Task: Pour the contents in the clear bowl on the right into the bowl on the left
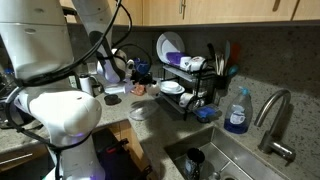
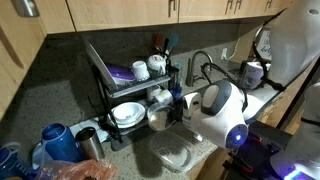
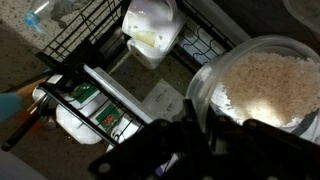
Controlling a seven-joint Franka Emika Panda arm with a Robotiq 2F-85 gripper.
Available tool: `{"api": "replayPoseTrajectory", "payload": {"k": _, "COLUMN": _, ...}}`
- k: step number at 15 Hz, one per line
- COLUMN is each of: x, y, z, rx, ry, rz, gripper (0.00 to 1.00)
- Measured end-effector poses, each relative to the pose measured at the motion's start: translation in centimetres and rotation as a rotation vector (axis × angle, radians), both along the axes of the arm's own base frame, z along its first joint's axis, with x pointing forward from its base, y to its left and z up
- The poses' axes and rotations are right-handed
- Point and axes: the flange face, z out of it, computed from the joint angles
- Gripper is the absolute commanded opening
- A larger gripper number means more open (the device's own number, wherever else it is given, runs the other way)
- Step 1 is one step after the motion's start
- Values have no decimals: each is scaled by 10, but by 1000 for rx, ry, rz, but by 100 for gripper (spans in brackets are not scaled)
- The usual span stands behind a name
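Reckoning the grip's the weak spot: the claw (image 3: pixel 205 128) is closed right down, apparently pinching just the rim of the round clear bowl (image 3: pixel 205 85) of pale whitish grains (image 3: pixel 265 80) up in the air beside the dish rack, so a slip or hasty tilt could miss the squarish clear bowl (image 3: pixel 152 30).

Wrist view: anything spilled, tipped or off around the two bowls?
Nothing stands out. The clear bowl keeps its pale grains inside the rim, with none seen scattered around it. The second clear bowl by the dish rack looks intact.
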Motion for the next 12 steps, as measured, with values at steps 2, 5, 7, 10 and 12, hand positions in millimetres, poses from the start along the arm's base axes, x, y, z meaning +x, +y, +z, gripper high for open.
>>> {"api": "replayPoseTrajectory", "payload": {"k": 2, "x": 0, "y": -1, "z": 0, "rx": -3, "ry": -3, "rz": -3, "gripper": 3}}
{"api": "replayPoseTrajectory", "payload": {"k": 5, "x": 0, "y": -1, "z": 0, "rx": -2, "ry": -5, "rz": -5, "gripper": 3}}
{"api": "replayPoseTrajectory", "payload": {"k": 7, "x": 0, "y": -1, "z": 0, "rx": 6, "ry": -9, "rz": -11, "gripper": 3}}
{"api": "replayPoseTrajectory", "payload": {"k": 10, "x": 1, "y": -2, "z": 0, "rx": 7, "ry": -16, "rz": -17, "gripper": 3}}
{"api": "replayPoseTrajectory", "payload": {"k": 12, "x": 2, "y": -3, "z": 0, "rx": 2, "ry": -23, "rz": -23, "gripper": 3}}
